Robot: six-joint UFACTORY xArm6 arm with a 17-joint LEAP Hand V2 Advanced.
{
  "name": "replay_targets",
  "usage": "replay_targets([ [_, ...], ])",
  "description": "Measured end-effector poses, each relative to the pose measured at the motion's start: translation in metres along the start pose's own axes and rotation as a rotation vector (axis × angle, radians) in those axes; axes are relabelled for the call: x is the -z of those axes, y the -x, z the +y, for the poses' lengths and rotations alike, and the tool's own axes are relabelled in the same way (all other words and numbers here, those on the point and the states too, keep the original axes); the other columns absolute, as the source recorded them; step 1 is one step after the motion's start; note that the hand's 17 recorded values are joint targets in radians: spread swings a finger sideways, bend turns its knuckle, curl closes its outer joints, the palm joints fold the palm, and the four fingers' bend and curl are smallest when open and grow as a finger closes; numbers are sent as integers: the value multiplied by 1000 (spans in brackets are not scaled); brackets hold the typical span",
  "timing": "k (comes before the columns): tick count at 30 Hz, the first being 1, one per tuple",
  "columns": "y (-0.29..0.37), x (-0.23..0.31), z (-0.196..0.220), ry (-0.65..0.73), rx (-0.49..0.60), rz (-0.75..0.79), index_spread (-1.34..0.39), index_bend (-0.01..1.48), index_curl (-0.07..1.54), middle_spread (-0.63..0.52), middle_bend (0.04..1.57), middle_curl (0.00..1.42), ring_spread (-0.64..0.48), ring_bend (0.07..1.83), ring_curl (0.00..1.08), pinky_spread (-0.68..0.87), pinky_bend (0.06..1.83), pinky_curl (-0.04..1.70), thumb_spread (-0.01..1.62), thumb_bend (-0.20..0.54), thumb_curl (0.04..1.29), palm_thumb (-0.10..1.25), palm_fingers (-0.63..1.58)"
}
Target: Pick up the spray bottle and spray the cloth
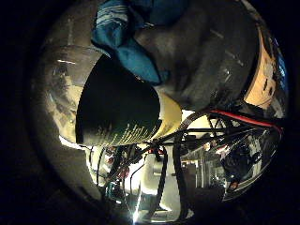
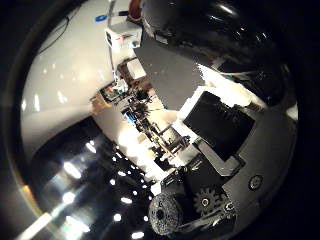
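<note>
The dark cylindrical spray bottle with a pale yellow band [image 1: 119,110] fills much of the little finger side view, close against the palm. The crumpled blue cloth [image 1: 129,44] lies beyond it on the grey worktop [image 1: 206,61]. The white-and-black hand [image 2: 220,140] curls round the bottle.

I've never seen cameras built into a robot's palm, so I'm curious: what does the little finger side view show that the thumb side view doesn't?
Only the little finger side view shows the crumpled blue cloth lying on the grey surface, with the dark, yellow-banded spray bottle filling much of the view, so it is close to the palm.

Only the thumb side view shows the white and black hand itself, with its gears, and a white box farther off.

Both share the cluttered room behind.
</note>
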State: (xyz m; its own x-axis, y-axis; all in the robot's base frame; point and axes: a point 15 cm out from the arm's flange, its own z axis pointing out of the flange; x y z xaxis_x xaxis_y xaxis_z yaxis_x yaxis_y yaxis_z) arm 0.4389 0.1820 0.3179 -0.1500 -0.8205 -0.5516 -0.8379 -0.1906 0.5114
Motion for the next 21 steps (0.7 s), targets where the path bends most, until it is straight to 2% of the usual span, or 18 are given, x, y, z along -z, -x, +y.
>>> replay_targets([
  [8, -14, -22, -18, 60, 33, -11, -230, 1138, 721, -128, 1351, 613, -169, 1484, 575, -242, 1065, 1156, 1090, -12, 676, 1013, 1201],
  [15, 17, -4, 2, 20, 139, -60, -230, 1139, 719, -128, 1351, 613, -168, 1484, 574, -237, 1070, 1160, 1098, -12, 667, 1014, 1201],
  [21, 61, 15, 31, -24, 275, -138, -230, 1140, 718, -128, 1351, 613, -168, 1485, 574, -234, 1070, 1163, 1098, -12, 669, 1020, 1201],
])
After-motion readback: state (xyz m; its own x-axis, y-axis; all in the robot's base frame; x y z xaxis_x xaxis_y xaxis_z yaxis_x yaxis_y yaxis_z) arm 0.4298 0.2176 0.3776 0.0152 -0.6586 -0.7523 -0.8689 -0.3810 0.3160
